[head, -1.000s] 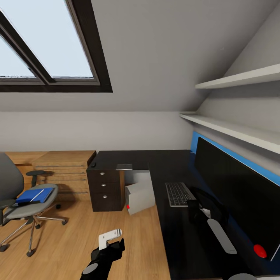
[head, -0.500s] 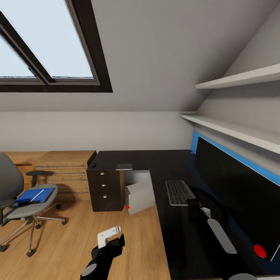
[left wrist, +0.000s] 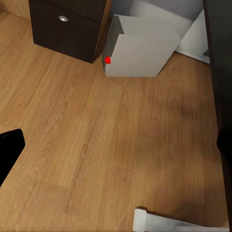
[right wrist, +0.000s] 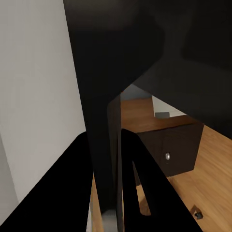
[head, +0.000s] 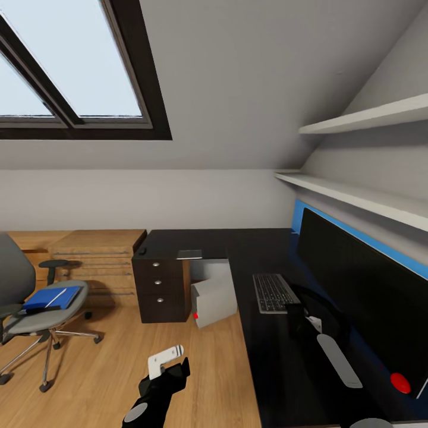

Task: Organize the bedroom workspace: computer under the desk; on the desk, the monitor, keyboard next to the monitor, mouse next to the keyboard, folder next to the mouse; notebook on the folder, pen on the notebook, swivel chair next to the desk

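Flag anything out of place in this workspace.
The folder lies on the swivel chair seat with a pen on it, not on the desk. The computer sits askew, jutting from under the desk.

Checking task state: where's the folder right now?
In the head view the folder lies on the swivel chair seat at far left, on the wood floor, well away from the desk.

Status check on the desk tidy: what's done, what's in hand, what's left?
Done: the wide black monitor and grey-framed keyboard sit on the glossy black desk; the light grey computer tower stands under it. In hand: nothing clearly; the left gripper hovers over the wood floor. Left: the bright blue folder lies on the grey swivel chair, which stands away from the desk.
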